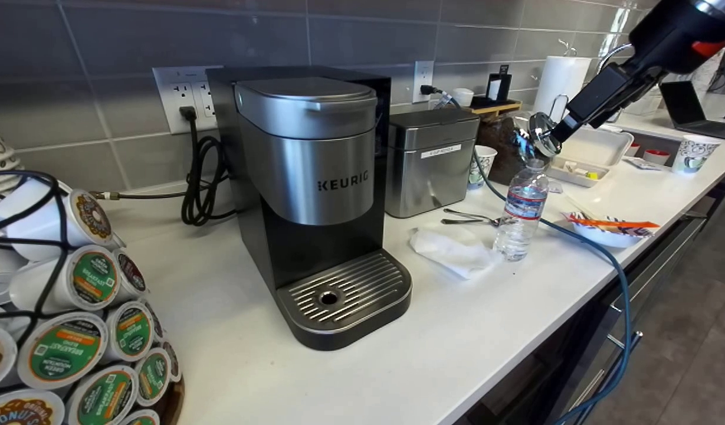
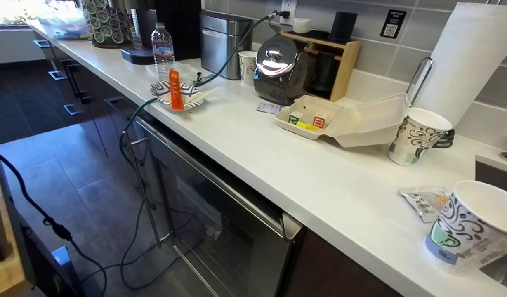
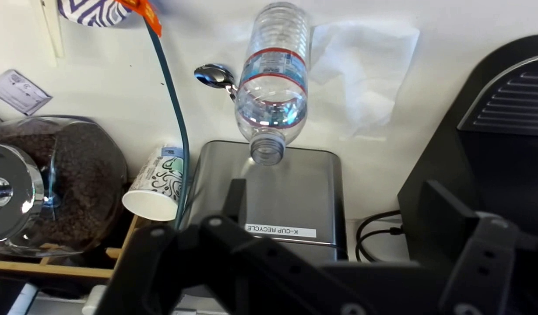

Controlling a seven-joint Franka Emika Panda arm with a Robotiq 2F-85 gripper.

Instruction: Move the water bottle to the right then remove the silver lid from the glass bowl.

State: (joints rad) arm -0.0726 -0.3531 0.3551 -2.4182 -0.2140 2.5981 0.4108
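Observation:
The water bottle [image 1: 521, 215], clear plastic with a red-and-blue label band, stands upright on the counter; it shows in an exterior view [image 2: 162, 51] and in the wrist view [image 3: 273, 83], where its neck looks uncapped. The silver lid [image 2: 277, 57] sits tilted on the front of the glass bowl [image 2: 274, 88], which holds dark brown grounds. In the wrist view the lid [image 3: 6, 192] and bowl [image 3: 82, 175] lie at the left. My gripper [image 3: 343, 197] is open and empty. In an exterior view its fingers [image 1: 561, 131] overlap the lid [image 1: 542, 136].
The coffee machine [image 1: 315, 177] and metal recycle canister [image 1: 433, 162] flank the bottle's area. A napkin [image 1: 453, 251] and spoons [image 1: 471, 218] lie beside the bottle. A blue cable [image 1: 598, 245] crosses the counter. A paper bowl [image 2: 187, 99], open clamshell box [image 2: 340, 119] and paper cup [image 2: 247, 66] stand nearby.

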